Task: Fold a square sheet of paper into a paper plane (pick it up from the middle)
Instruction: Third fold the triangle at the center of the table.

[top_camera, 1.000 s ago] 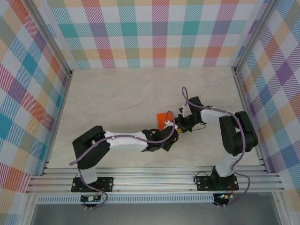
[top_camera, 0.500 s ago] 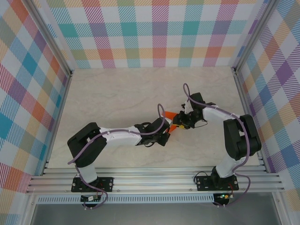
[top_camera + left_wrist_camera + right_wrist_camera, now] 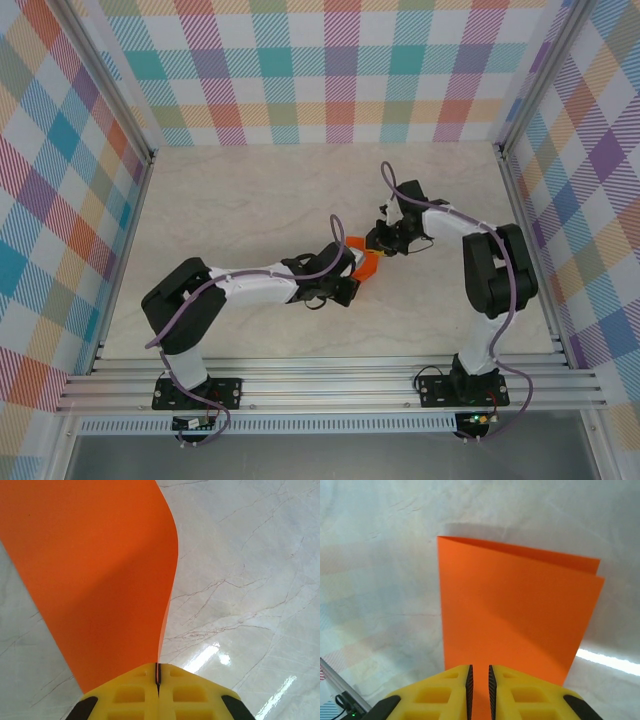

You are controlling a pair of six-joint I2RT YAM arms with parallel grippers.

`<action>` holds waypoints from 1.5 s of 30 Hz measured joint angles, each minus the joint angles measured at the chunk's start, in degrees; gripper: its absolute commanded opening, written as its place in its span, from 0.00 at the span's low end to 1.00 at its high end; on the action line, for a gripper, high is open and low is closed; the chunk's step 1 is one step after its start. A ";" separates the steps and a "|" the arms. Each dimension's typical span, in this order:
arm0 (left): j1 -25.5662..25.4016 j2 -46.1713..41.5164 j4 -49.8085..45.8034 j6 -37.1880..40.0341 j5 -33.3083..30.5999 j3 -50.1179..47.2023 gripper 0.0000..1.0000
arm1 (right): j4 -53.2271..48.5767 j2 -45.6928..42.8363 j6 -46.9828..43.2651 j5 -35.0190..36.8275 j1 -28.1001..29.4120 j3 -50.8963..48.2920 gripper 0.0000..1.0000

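Note:
The square sheet of paper [image 3: 364, 263] is bright orange and folded over on itself, with two layered edges at its far side in the right wrist view [image 3: 515, 610]. My left gripper [image 3: 350, 277] is shut on one edge of it, and the sheet [image 3: 100, 570] rises curved from the closed yellow fingers [image 3: 158, 672]. My right gripper [image 3: 379, 241] hovers at the paper's far right end. Its jaws [image 3: 479, 672] stand a narrow gap apart, facing the flat orange face, with nothing pinched between them.
The pale marble tabletop [image 3: 250, 200] is walled by checked panels on three sides, with metal rails [image 3: 330, 385] along the near edge. Both arms meet near the table's middle, close to each other.
The left gripper carried the paper a little farther up the table. The right gripper shifted away, and its jaws narrowed.

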 measured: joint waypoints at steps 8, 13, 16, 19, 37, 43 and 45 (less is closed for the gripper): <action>2.03 0.02 -0.24 0.50 3.78 1.53 0.00 | -3.54 7.17 -4.70 0.52 0.00 5.64 0.18; 3.23 1.01 -1.46 0.94 5.90 2.62 0.01 | -6.23 9.29 -7.80 1.60 0.02 7.43 0.18; 3.54 2.54 -2.51 1.16 7.45 3.89 0.01 | -7.28 9.68 -9.35 1.81 0.07 8.20 0.18; 3.87 3.93 -3.28 1.49 8.61 5.07 0.01 | -7.80 9.81 -10.47 2.03 0.11 8.50 0.18; 8.39 7.91 -4.83 3.37 15.54 7.78 0.02 | -9.51 9.90 -13.22 2.64 0.13 9.07 0.18; 9.33 8.13 -6.10 4.50 16.85 8.85 0.03 | -9.90 10.03 -13.25 2.67 0.13 9.35 0.18; 9.49 8.39 -6.12 4.74 17.27 9.38 0.03 | -9.97 10.03 -13.22 2.67 0.13 9.38 0.18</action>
